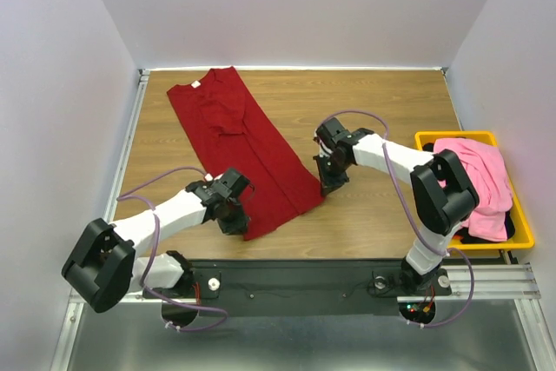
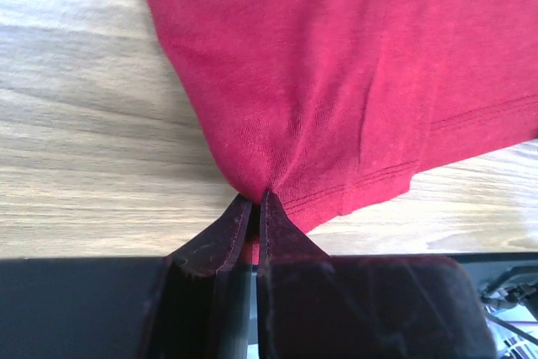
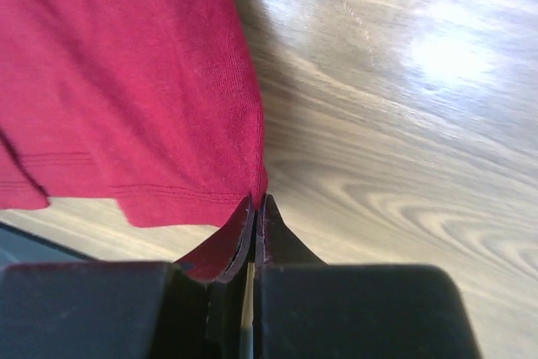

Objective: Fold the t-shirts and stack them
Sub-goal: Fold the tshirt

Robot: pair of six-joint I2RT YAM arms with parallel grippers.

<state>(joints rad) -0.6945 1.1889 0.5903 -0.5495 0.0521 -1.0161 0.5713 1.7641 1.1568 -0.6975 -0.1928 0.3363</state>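
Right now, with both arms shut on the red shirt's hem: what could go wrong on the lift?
1. The right jaws seem to hold only the very edge of the dark red t-shirt; it may slip free on the lift.
2. The left jaws pinch a bunched pleat of it, so the fold could come out creased.
3. It lies diagonally on the table; uneven pulls could skew it further.

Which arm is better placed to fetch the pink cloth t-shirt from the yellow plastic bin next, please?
Right, probably: the yellow plastic bin with the pink cloth t-shirt sits on its side. The right gripper and left gripper both pinch the dark red cloth t-shirt.
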